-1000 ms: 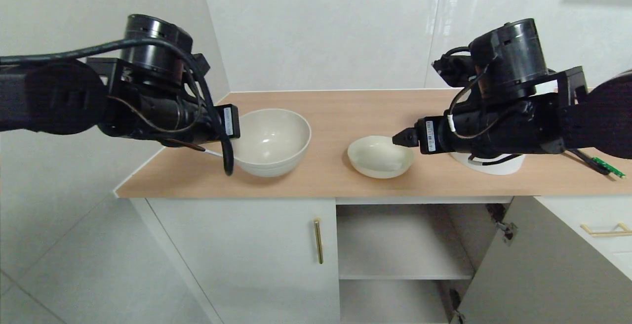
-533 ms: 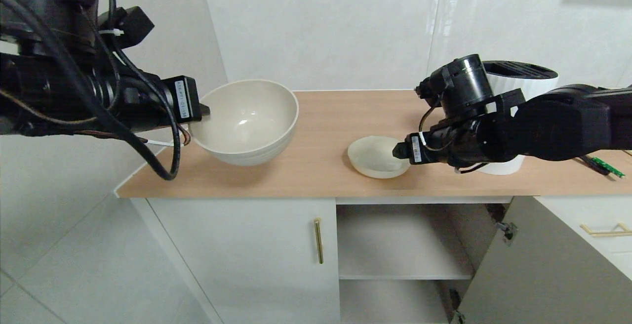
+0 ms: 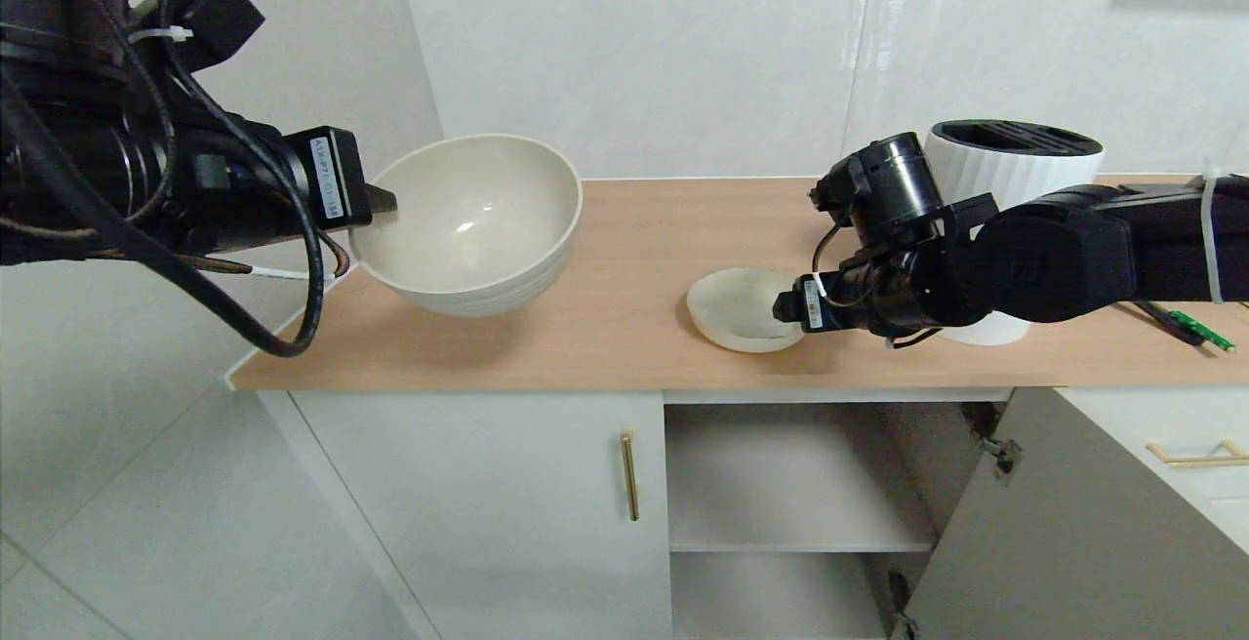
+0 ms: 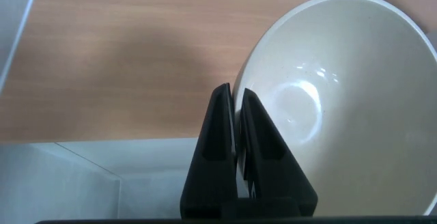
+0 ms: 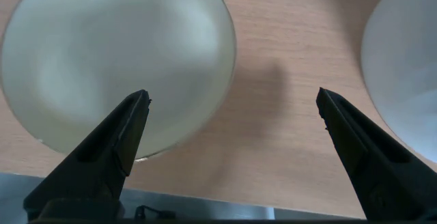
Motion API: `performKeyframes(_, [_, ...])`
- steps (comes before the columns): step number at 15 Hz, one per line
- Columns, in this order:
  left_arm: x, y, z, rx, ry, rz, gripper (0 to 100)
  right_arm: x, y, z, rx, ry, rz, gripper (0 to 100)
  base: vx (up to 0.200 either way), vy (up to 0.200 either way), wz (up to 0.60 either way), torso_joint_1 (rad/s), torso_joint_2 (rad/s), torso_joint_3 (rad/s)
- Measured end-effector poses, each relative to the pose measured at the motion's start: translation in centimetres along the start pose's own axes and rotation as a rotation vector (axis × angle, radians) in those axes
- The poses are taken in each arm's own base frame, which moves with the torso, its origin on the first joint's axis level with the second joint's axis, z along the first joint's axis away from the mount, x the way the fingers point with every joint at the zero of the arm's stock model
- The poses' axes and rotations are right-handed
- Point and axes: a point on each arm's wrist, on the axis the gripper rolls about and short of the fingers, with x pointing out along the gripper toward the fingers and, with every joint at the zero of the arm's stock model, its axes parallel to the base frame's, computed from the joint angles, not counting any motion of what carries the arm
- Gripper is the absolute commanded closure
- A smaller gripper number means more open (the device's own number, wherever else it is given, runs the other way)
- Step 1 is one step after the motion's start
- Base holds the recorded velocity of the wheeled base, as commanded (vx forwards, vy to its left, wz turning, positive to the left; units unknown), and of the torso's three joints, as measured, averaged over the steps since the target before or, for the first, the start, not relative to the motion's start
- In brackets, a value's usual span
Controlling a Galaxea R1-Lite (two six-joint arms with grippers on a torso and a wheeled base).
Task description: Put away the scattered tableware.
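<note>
Cream bowl (image 3: 478, 220) is hanging centre-left above the counter (image 3: 634, 230).
Left gripper (image 3: 385, 201) is pinching its rim; right gripper (image 3: 781, 306) is gaping wide beside the small dish (image 3: 732, 303).

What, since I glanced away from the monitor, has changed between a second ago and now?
The left gripper, jaws shut on the large bowl's rim, lifted it off the counter, up and to the robot's left. The right gripper, jaws open, sank lower at the small dish's right edge. The small dish stayed put on the counter, and the cabinet stayed open.
</note>
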Motion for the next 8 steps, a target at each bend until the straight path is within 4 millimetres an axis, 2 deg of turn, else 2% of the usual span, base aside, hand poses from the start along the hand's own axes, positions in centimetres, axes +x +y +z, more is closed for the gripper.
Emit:
performKeyframes(5, [-1.3,-0.2,0.1,0.001,-0.023,-0.018,100,1.0,0.4,0.1,-0.001,0.003,-0.002,0,0.0,0.0,0.0,0.0,0.0,0.0])
performKeyframes(6, [-1.5,-0.2,0.2,0.001,-0.026,-0.022,100,1.2,0.4,0.0,-0.001,0.006,-0.002,100,0.0,0.0,0.0,0.0,0.0,0.0])
performKeyframes(8, [-1.8,-0.3,0.2,0.001,-0.032,-0.027,100,1.4,0.5,-0.1,0.012,0.011,-0.002,100,0.0,0.0,0.0,0.0,0.0,0.0])
